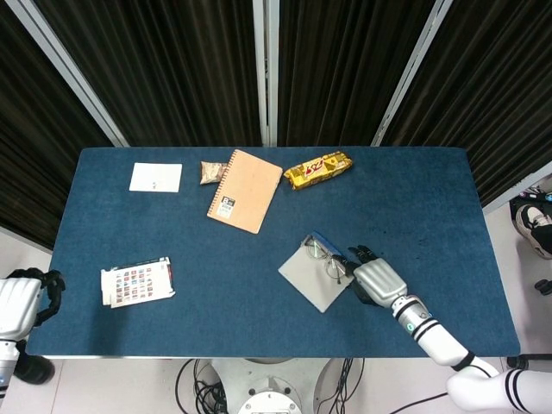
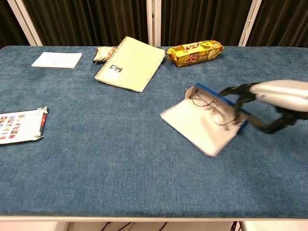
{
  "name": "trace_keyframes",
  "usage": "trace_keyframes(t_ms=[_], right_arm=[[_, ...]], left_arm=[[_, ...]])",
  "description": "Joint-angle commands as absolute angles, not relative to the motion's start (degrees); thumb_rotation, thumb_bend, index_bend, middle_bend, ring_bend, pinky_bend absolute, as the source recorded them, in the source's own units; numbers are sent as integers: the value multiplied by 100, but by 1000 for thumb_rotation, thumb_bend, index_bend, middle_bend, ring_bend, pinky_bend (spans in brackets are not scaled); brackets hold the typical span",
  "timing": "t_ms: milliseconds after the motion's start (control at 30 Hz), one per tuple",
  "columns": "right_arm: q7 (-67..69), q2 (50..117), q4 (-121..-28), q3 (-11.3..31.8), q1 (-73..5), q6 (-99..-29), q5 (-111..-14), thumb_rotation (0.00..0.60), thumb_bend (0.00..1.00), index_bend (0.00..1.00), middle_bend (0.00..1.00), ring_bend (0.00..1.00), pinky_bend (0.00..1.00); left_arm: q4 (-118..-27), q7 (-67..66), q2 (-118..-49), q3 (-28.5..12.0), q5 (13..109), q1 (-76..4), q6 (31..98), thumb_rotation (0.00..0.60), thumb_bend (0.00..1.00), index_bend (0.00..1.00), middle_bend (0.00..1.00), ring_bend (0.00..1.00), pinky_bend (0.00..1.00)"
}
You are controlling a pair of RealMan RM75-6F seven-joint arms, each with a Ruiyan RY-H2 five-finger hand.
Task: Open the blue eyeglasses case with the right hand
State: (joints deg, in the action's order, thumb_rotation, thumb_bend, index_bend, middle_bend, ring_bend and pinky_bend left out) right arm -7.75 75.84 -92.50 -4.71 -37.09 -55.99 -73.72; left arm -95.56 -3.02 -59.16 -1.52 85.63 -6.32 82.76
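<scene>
Nearly done: the case [image 2: 204,126] lies open, glasses [image 2: 210,104] showing, with the right hand [image 2: 274,98] at its right edge, fingers apart, grasping nothing.

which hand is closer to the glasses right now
Right. The right hand is right beside the glasses, at the edge of the open case. The left hand sits off the table's near-left corner, far away.

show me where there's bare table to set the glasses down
Bare cloth spans the middle, between the card sheet and the open blue eyeglasses case, below the notebook. The far right side is bare too. The back edge is crowded: notebook, snack packet, white card.
</scene>
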Motion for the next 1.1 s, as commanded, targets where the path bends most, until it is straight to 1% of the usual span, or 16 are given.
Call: trace_keyframes(t_ms=[33,133,233,367,533,700,867,900,1000,1067,1100], right_arm=[[-488,7568,-9050,-282,-3632,-5675,-7326,600,628,0,314,0,0],[-50,7668,-8829,-40,-3654,-5674,-7393,600,628,0,282,0,0],[189,7796,-8617,188,-3781,-5462,-7309,600,627,0,266,0,0],[131,8086,-8251,480,-4089,-4913,-6920,600,628,0,251,0,0],[-95,8472,-7846,682,-4461,-4248,-6427,600,667,0,247,0,0],[-154,8662,-7976,768,-4679,-3971,-6409,600,728,0,265,0,0],[-261,8693,-8405,737,-4812,-3923,-6711,600,731,0,283,0,0],[-278,8670,-8495,714,-4819,-3920,-6768,600,727,0,287,0,0],[-280,8553,-8728,654,-4781,-3986,-6919,600,665,0,294,0,0],[-256,8483,-8772,651,-4744,-4059,-6973,600,569,0,296,0,0],[-258,8454,-8734,662,-4727,-4114,-6990,600,536,3,296,0,0]], left_arm=[[-9570,-342,-5924,-154,8556,-627,8286,600,579,660,653,455,435],[-9573,-370,-5930,-156,8547,-623,8292,600,579,660,653,455,435],[-9572,-378,-5933,-160,8537,-627,8284,600,579,660,653,455,435],[-9576,-363,-5928,-161,8536,-625,8285,600,579,661,653,455,435],[-9566,-327,-5923,-162,8537,-628,8277,600,579,661,653,455,435],[-9561,-302,-5917,-162,8538,-634,8266,600,579,661,653,455,435],[-9557,-268,-5913,-159,8545,-630,8270,600,579,660,653,455,435],[-9556,-259,-5912,-158,8547,-629,8271,600,579,660,653,455,435],[-9549,-228,-5908,-156,8555,-630,8271,600,579,660,653,455,435],[-9545,-215,-5907,-155,8560,-632,8267,600,579,660,653,455,435],[-9545,-213,-5906,-154,8563,-633,8265,600,579,660,653,455,435]])
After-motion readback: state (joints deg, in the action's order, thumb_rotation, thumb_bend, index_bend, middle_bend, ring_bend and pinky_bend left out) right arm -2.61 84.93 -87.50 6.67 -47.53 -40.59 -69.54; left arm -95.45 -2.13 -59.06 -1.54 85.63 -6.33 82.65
